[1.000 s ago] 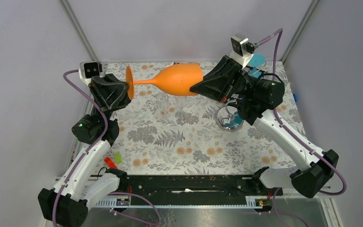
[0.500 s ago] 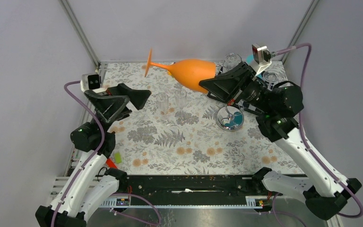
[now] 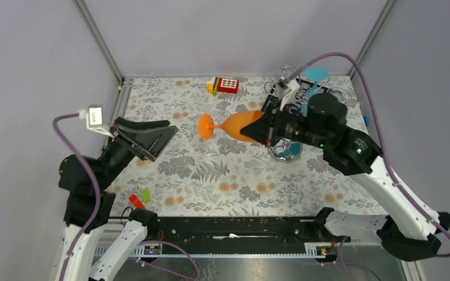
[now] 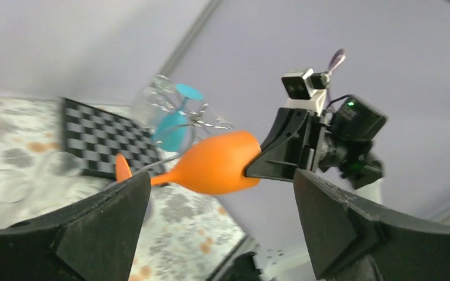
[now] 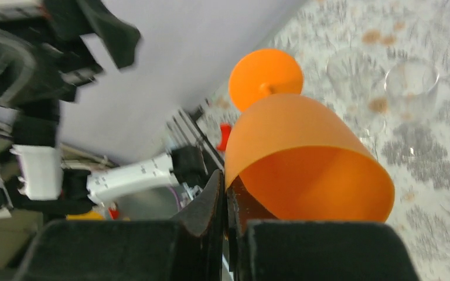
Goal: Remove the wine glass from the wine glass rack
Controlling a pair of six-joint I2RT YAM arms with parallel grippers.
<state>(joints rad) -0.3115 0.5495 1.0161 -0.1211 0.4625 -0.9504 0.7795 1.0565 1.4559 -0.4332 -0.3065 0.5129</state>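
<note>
My right gripper (image 3: 262,128) is shut on the rim of the orange wine glass (image 3: 241,125) and holds it on its side above the table's middle, foot (image 3: 206,126) pointing left. In the right wrist view its fingers (image 5: 213,206) pinch the rim of the glass (image 5: 304,158). The chrome wine glass rack (image 3: 274,151) stands just behind and right of it, with a teal glass (image 3: 315,75) hanging from it. My left gripper (image 3: 163,136) stands open and empty at the left, apart from the foot. Its view shows the glass (image 4: 211,167) beyond its spread fingers (image 4: 96,228).
A red toy block (image 3: 227,85) lies at the back of the floral cloth. Clear glasses (image 5: 413,82) stand under the orange one. A checkered board (image 4: 102,140) sits behind the rack. Small red (image 3: 136,201) and green (image 3: 146,194) pieces lie near the front left edge.
My left gripper opened, let go of the glass's foot and moved down. My right gripper carried the orange glass down and toward the table's middle.
</note>
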